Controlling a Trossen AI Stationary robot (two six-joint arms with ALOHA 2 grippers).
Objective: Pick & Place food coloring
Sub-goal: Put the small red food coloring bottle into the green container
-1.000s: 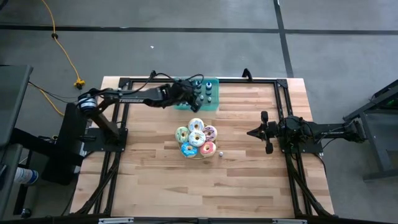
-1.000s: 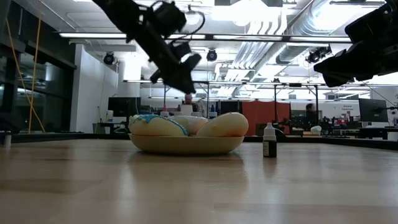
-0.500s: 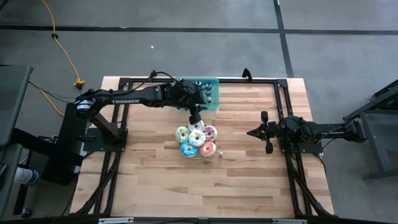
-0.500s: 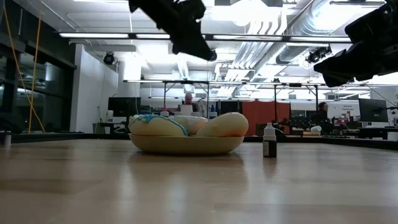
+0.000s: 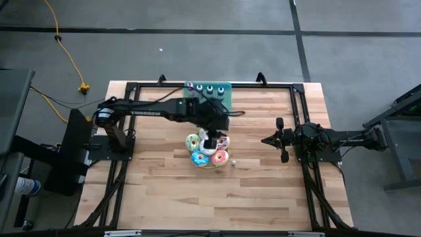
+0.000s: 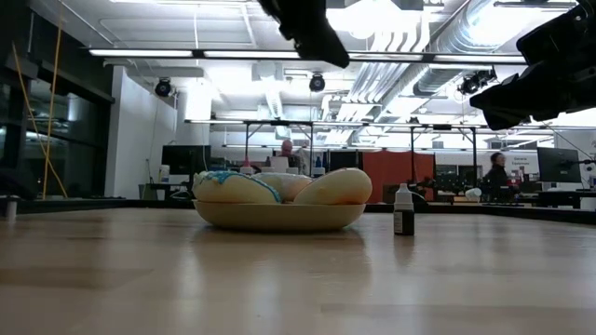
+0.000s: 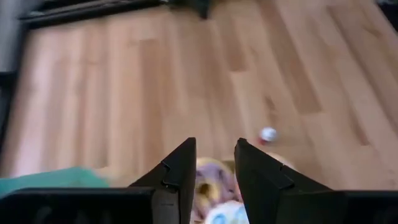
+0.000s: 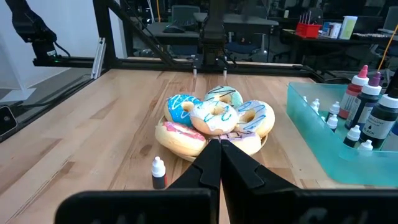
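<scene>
Your left gripper [image 5: 209,133] hangs over the pile of donuts [image 5: 200,157] in the high view, at the end of an arm stretched across from the table's [image 5: 164,191] left edge. It is empty. Behind it, toward the far edge, sits the teal tray [image 5: 228,99] with a row of food coloring bottles [image 5: 209,89] standing in it. One small bottle [image 5: 232,161] stands alone just beyond the gripper on its right-hand side, beside the donuts, likely a bottle still to be picked up. That suggests the drop spot is the teal tray. The right gripper [image 5: 266,139] waits well off to the right, its tips pressed together, out of the way.

From the low view, the left gripper is a dark shape high above the plate [image 6: 279,216], well clear of the donuts. The lone bottle stands upright on the wood, below it and off to one side, just beside the plate without touching it.

Through the left wrist view, donuts lie directly below, and the lone bottle's white cap shows just ahead on bare wood.

Through the right wrist view, the closed tips point at the donut pile. The lone bottle stands nearer than the plate, and the tray of bottles sits off to the side.
</scene>
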